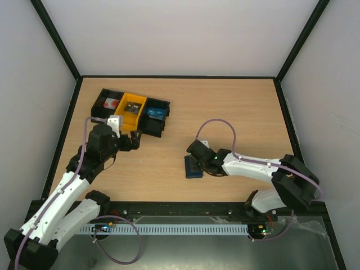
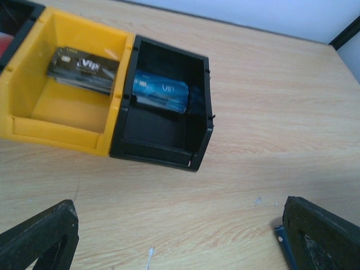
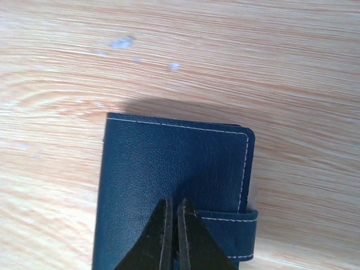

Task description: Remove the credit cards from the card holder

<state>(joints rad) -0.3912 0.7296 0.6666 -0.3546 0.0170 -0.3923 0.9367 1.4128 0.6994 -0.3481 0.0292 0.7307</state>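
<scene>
A: What colour is the holder?
B: Navy, with white stitching.
A: And the rest?
B: A yellow bin, a black bin, black cards and blue cards, both pale-lettered. The table is light wood grain.

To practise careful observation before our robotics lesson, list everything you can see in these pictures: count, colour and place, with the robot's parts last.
table: one, light wood, under everything
yellow bin: one, yellow, far left, between the black bins
black bins: two, black, on either side of the yellow bin
credit cards: two stacks, a dark one in the yellow bin and a blue one in the black bin to its right
red-and-white item: one, in the leftmost black bin
card holder: one, dark blue, closed, mid-table
left claw: one, black, open, near the bins
right claw: one, black, shut, tips at the card holder
</scene>
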